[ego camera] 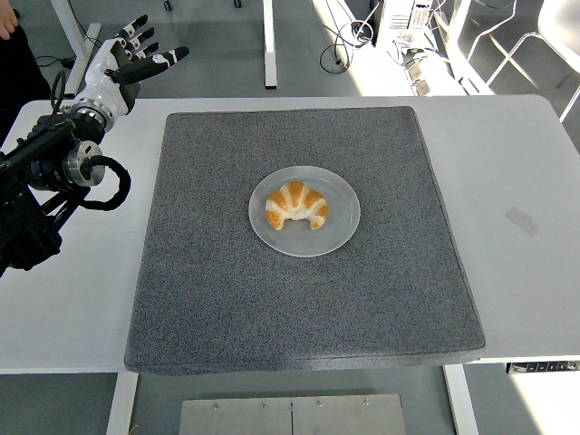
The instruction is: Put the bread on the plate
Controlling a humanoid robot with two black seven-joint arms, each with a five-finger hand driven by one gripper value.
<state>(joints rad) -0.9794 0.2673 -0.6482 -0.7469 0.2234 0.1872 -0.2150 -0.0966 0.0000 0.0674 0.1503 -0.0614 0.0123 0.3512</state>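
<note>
A golden croissant (pixel 295 205) lies on a round grey plate (pixel 339 227) in the middle of a dark grey mat (pixel 227 299). My left hand (pixel 136 56) is at the far left corner of the table, well away from the plate, raised above the table's far edge. Its fingers are spread and hold nothing. The left arm (pixel 45 172) comes in from the left edge. My right arm is out of view.
The white table (pixel 517 163) shows bare strips around the mat. A small piece of clear tape (pixel 521 220) lies on the table at the right. A person's dark sleeve (pixel 14 45) shows at the top left. Table legs and cables stand behind the table.
</note>
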